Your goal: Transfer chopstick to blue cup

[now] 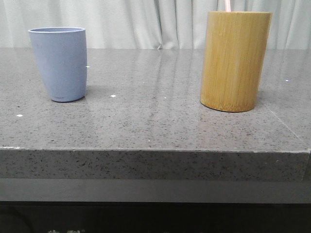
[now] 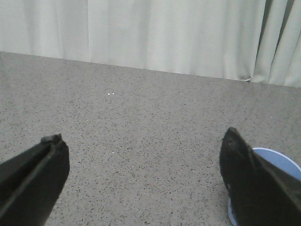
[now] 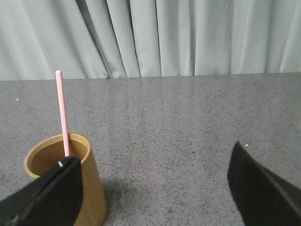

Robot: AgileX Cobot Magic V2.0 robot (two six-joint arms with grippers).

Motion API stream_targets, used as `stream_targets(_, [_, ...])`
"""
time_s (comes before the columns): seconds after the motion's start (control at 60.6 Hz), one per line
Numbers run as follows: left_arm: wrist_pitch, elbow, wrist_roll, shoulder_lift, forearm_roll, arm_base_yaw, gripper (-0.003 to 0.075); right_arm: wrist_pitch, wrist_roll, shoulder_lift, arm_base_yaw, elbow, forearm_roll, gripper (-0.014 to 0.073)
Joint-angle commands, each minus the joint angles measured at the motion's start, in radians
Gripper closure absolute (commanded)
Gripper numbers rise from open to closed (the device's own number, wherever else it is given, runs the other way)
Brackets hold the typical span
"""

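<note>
The blue cup [image 1: 60, 63] stands upright at the left of the grey table, empty as far as I can see. A pale pink chopstick [image 1: 227, 5] stands in the tall bamboo cylinder [image 1: 234, 60] at the right; only its top shows in the front view. In the right wrist view the chopstick [image 3: 61, 112] rises from the bamboo cylinder [image 3: 89, 183], which sits beside one finger. My right gripper [image 3: 153, 181] is open and empty. My left gripper [image 2: 143, 176] is open and empty above bare table; the blue cup's rim [image 2: 282, 162] shows behind one finger. Neither gripper shows in the front view.
The speckled grey stone table [image 1: 155, 116] has a front edge close to the camera. Pale curtains [image 1: 146, 22] hang behind the table's far edge. A seam in the table [image 3: 141, 122] runs past the bamboo cylinder.
</note>
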Motion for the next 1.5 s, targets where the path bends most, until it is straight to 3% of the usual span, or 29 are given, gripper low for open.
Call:
stream_targets(0.0, [-0.048, -0.068, 0.061, 0.020, -0.017, -0.003, 0.0132, -0.074, -0.003, 0.011, -0.007, -0.035, 0.005, -0.0042])
stream_targets(0.231, [0.279, -0.363, 0.156, 0.212, -0.025, -0.041, 0.0157, -0.074, -0.003, 0.011, -0.007, -0.034, 0.005, -0.0042])
stream_targets(0.347, [0.400, -0.487, 0.182, 0.336, -0.025, -0.130, 0.0157, -0.074, -0.003, 0.011, -0.007, -0.034, 0.005, -0.0042])
stream_targets(0.512, [0.415, -0.626, 0.220, 0.488, 0.008, -0.304, 0.0157, -0.073, -0.003, 0.011, -0.007, -0.034, 0.005, -0.0042])
stream_targets(0.611, [0.530, -0.751, 0.215, 0.601, 0.027, -0.404, 0.0157, -0.068, -0.003, 0.011, -0.007, -0.034, 0.005, -0.0042])
stream_targets(0.842, [0.812, -0.986, 0.168, 0.856, 0.027, -0.484, 0.0172, -0.053, -0.003, 0.011, -0.007, -0.034, 0.005, -0.0042])
stream_targets(1.486, [0.864, -1.032, 0.168, 1.102, 0.012, -0.488, 0.0217, -0.041, -0.003, 0.011, -0.007, -0.034, 0.005, -0.0042])
